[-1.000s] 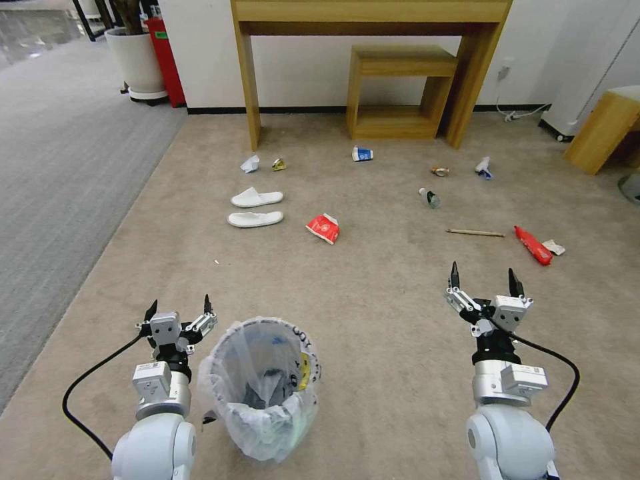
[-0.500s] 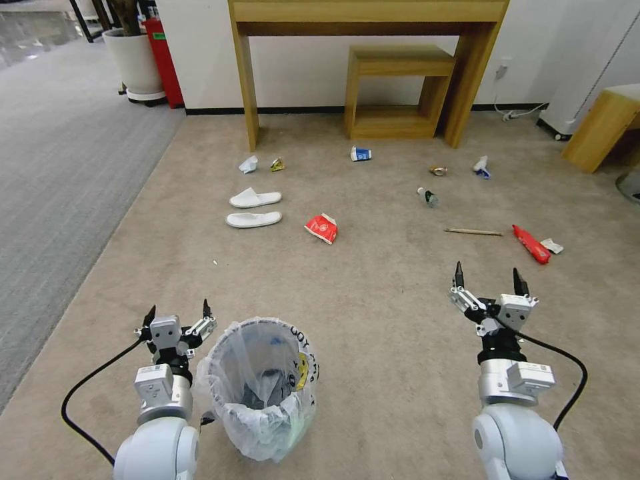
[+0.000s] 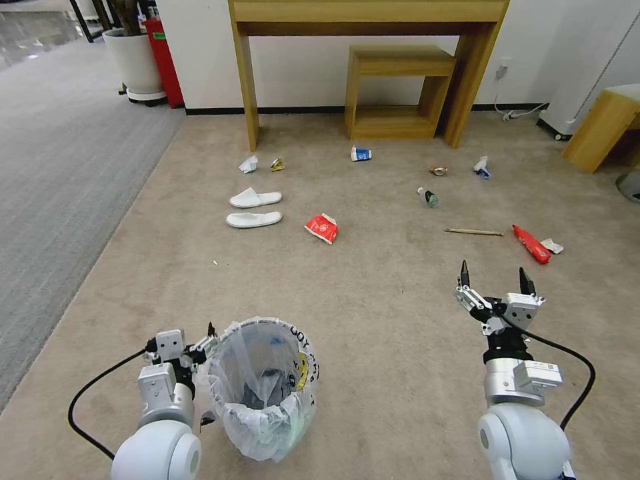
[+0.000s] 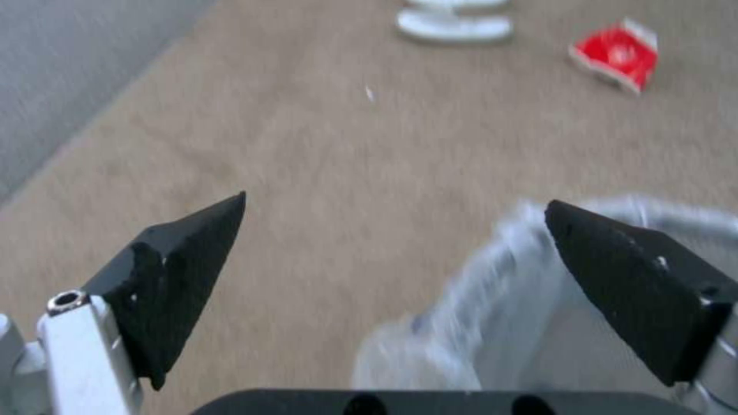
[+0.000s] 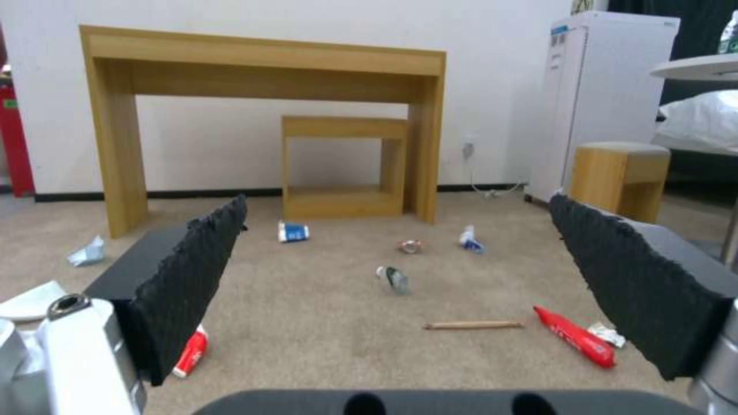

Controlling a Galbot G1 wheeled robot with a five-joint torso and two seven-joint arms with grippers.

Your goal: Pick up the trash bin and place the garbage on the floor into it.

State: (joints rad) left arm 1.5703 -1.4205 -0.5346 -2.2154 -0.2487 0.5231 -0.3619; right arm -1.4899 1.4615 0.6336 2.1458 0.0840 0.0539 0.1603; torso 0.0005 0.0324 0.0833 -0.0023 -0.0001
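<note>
head view: left gripper [image 3: 197,339], released, has dropped beside the trash bin [image 3: 261,387] rim.

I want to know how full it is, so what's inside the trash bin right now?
Inside the trash bin, a clear printed bag lines it, with dark crumpled stuff and something yellow against the wall. The bottom is covered, so its fill level can't be judged.

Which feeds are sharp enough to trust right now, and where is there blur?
Head view: crisp, evenly lit, floor litter readable. Left wrist view: motion-smeared; the small round bin's clear plastic liner streaks beside the open left claw. Right wrist view: soft but readable, open right claw framing the beige carpet.
</note>
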